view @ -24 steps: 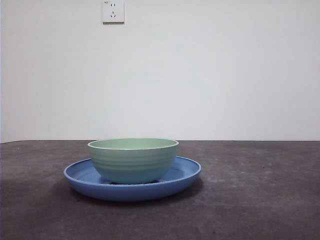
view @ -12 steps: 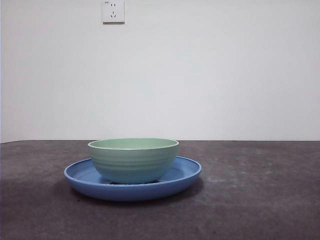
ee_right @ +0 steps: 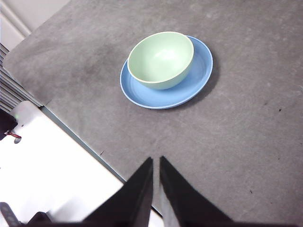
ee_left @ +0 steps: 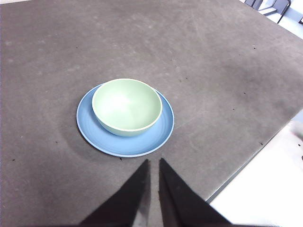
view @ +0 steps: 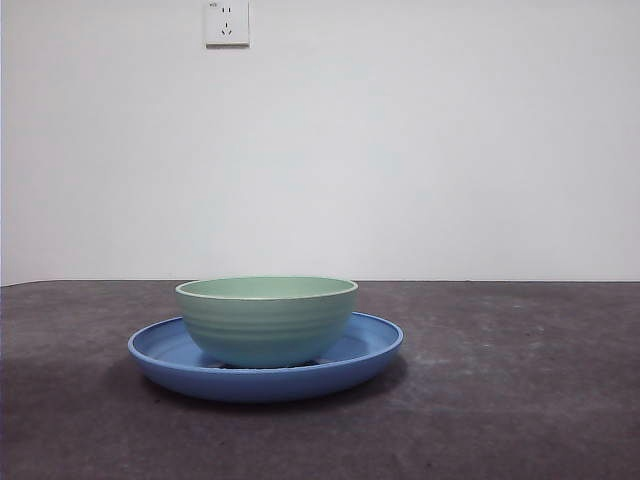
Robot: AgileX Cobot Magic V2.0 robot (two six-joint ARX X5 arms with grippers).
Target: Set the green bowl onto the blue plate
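Note:
The green bowl (view: 267, 320) stands upright inside the blue plate (view: 370, 352) on the dark table, empty. From the left wrist, the green bowl (ee_left: 126, 106) sits slightly off-centre on the blue plate (ee_left: 161, 135), and my left gripper (ee_left: 154, 165) is shut, raised well back from it with nothing held. The right wrist view shows the green bowl (ee_right: 161, 59) on the blue plate (ee_right: 199, 75) from the other side, with my right gripper (ee_right: 156, 163) shut and empty, far from the plate near the table's edge. Neither arm shows in the front view.
The grey table top (view: 520, 400) stretches around the plate. A wall socket (view: 227, 22) is on the white wall behind. The table's edge and a white surface (ee_right: 57, 161) lie under the right gripper, and another white ledge (ee_left: 270, 189) is beside the left.

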